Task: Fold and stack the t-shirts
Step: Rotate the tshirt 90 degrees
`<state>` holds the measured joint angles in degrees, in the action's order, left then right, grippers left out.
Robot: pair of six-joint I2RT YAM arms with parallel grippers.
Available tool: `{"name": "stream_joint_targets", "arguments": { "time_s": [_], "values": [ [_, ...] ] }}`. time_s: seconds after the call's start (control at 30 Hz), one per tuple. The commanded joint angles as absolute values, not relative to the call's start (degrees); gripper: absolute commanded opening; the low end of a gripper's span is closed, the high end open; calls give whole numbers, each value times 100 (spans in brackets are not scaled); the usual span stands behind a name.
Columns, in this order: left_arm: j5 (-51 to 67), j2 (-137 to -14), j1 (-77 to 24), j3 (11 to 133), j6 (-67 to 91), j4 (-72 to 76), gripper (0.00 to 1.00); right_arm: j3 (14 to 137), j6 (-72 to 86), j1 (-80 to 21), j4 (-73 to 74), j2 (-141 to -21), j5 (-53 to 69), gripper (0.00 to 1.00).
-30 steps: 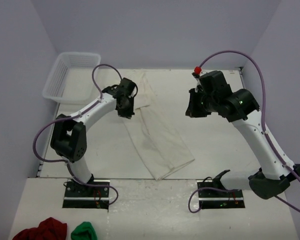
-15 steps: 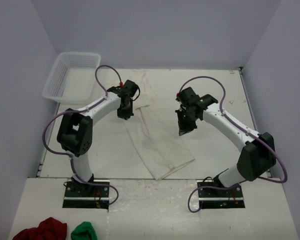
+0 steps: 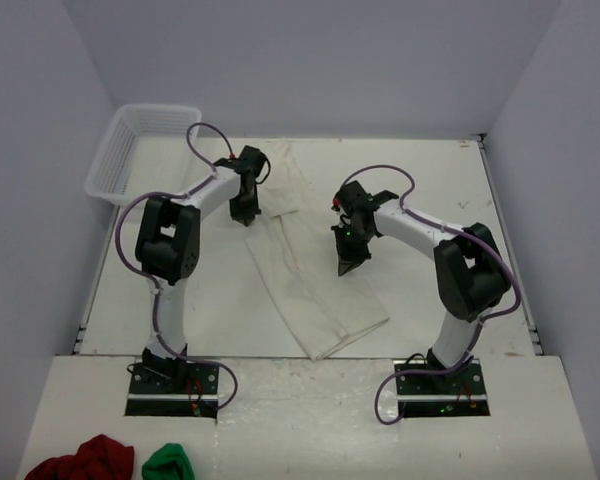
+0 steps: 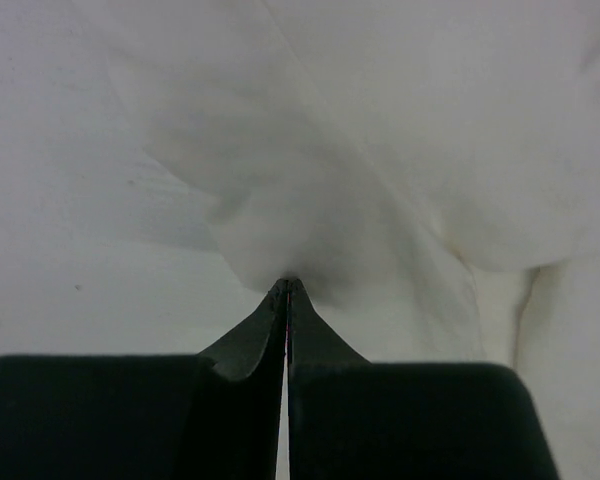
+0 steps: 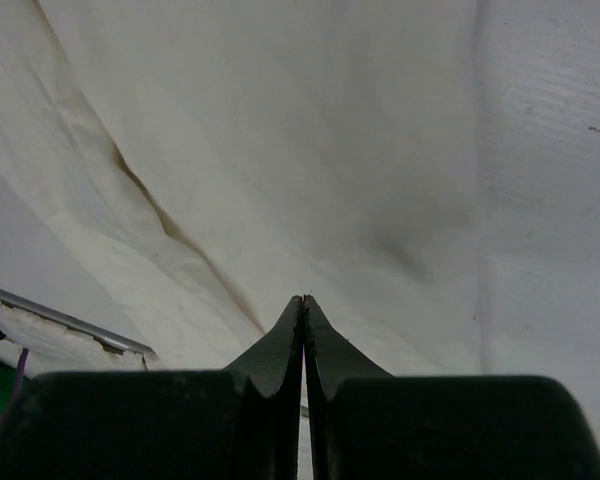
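One off-white t-shirt lies folded into a long strip, running diagonally from the back middle of the table to the front middle. My left gripper is at the strip's upper left edge. In the left wrist view it is shut, with the t-shirt's cloth puckered at its tips. My right gripper is down at the strip's right edge. In the right wrist view it is shut with its tips just above the t-shirt; no pinched cloth shows there.
A white mesh basket stands at the back left. A dark red cloth bundle and a small green one lie on the near ledge at front left. The table is walled on three sides.
My right arm has swung down from high above the table to the shirt's right edge. My left arm has folded back a little, its gripper staying at the shirt's upper left edge.
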<state>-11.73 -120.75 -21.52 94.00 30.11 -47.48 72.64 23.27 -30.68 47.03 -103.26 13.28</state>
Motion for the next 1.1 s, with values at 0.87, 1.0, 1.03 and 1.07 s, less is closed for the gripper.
{"name": "stream_joint_targets", "arguments": {
  "time_s": [0.87,1.0,1.03,1.07],
  "values": [
    [-71,-14175,-1890,11731,2057,-4790,0,5467,2751,-3304,3059,-10600,1837,0],
    [157,-14492,-1898,12259,1855,-4816,0,5677,2733,-3471,3207,-10705,1881,0],
    [289,-14554,-1898,12365,1820,-4825,0,5721,2751,-3550,3225,-10714,1933,0],
    [316,-14624,-1898,12462,1811,-4843,0,5774,2768,-3594,3252,-10723,1934,0]
  ]
}}
